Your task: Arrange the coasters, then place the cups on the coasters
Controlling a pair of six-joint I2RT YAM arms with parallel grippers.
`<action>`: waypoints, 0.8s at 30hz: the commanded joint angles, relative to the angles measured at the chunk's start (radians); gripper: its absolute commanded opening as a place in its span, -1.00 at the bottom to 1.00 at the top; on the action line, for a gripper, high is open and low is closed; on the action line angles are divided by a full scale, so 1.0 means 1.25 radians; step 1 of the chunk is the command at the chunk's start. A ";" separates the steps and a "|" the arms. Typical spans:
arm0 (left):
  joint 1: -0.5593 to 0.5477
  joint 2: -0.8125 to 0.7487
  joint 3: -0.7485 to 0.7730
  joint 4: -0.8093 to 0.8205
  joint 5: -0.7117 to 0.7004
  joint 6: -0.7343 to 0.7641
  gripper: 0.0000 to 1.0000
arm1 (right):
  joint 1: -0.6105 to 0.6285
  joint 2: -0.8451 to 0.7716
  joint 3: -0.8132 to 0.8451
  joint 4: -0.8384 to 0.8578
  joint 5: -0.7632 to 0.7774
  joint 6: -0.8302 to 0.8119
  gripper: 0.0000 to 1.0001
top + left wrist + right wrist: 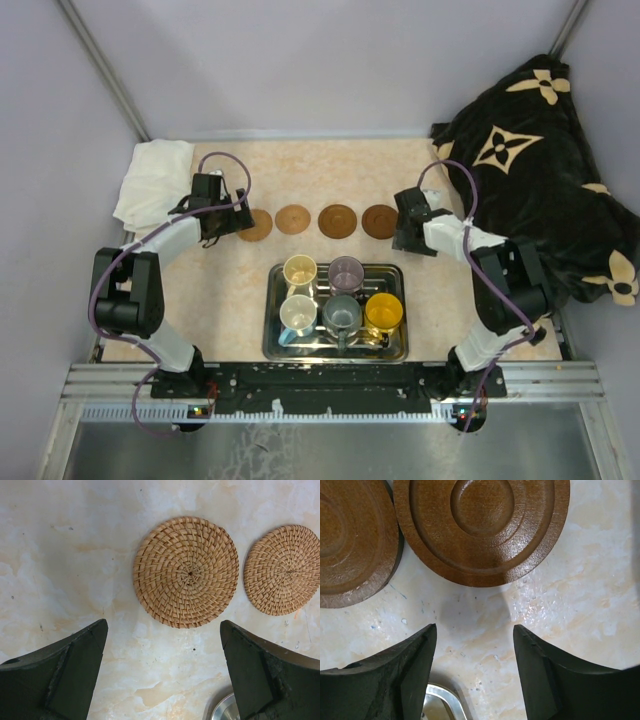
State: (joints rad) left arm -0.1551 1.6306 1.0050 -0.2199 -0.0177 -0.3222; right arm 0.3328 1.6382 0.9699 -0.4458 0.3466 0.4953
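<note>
Four round coasters lie in a row across the table: two woven light ones (255, 225) (293, 219) and two dark wooden ones (338, 220) (380, 221). My left gripper (164, 630) hangs open over bare table just short of a woven coaster (186, 571), with the other woven coaster (283, 569) to its right. My right gripper (475, 630) is open and empty, just short of a dark grooved coaster (482, 527); another dark coaster (352, 545) lies to its left. The cups stand in the tray (272, 335): cream-yellow (299, 270), purple (346, 272), white (298, 313), grey (341, 315), orange-yellow (383, 312).
A white cloth (150, 180) lies at the back left. A black patterned blanket (535, 170) fills the back right beside my right arm. A tray corner (442, 697) shows under the right fingers, and its corner (225, 711) shows by the left ones.
</note>
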 commanded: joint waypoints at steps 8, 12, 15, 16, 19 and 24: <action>-0.002 0.006 0.003 0.012 0.003 -0.005 0.99 | 0.002 0.086 0.036 0.018 0.047 0.048 0.26; -0.002 0.007 0.004 0.013 0.002 -0.004 0.99 | 0.002 0.114 0.051 0.009 0.063 0.063 0.26; -0.002 0.008 0.005 0.011 0.001 -0.004 0.99 | 0.001 0.128 0.061 0.004 0.070 0.072 0.26; -0.002 0.008 0.005 0.011 0.001 -0.003 0.99 | 0.001 0.134 0.065 0.002 0.072 0.073 0.26; -0.002 0.011 0.007 0.011 0.000 -0.003 0.99 | -0.002 0.144 0.075 -0.010 0.082 0.080 0.25; -0.002 0.014 0.006 0.011 0.003 -0.004 0.99 | -0.024 0.148 0.077 -0.009 0.087 0.081 0.25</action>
State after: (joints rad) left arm -0.1551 1.6390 1.0050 -0.2195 -0.0177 -0.3218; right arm 0.3256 1.7744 1.0676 -0.4126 0.4164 0.5854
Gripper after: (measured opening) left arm 0.996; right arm 0.628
